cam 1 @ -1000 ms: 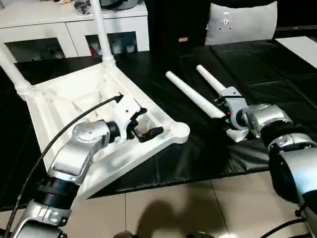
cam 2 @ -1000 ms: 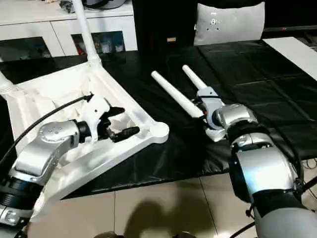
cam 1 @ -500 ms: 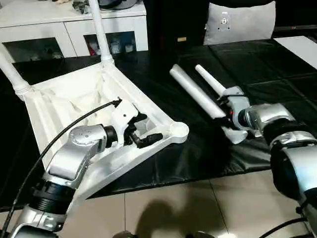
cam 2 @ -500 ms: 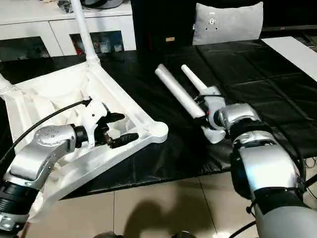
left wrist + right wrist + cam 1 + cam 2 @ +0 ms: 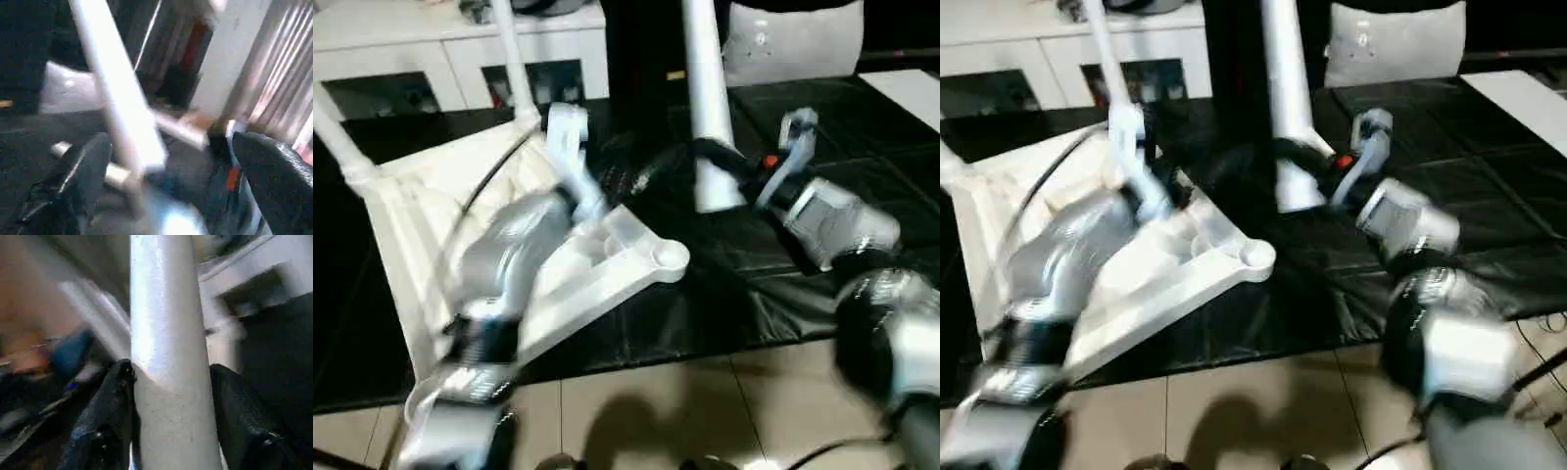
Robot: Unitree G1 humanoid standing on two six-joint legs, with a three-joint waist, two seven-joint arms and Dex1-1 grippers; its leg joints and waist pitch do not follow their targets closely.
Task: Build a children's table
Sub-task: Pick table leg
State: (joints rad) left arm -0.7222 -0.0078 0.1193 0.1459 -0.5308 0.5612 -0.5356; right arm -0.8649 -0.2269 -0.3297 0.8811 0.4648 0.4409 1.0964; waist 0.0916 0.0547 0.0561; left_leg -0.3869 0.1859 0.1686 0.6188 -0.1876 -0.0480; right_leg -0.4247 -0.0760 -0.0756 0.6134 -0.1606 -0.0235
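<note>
Above the black mat, the right gripper clamps a white leg upright — the tabletop's empty socket lies lower, toward the wide-open left gripper.

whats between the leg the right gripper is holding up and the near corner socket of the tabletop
Bare black mat. In the left eye view, nothing lies between the upright leg held by the right gripper and the corner socket.

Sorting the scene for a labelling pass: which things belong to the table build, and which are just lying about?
Job:
tabletop, upside down
two fitted legs
leg in right gripper
left gripper, open

Lying about:
white cabinet
grey cushion
black cover
</note>
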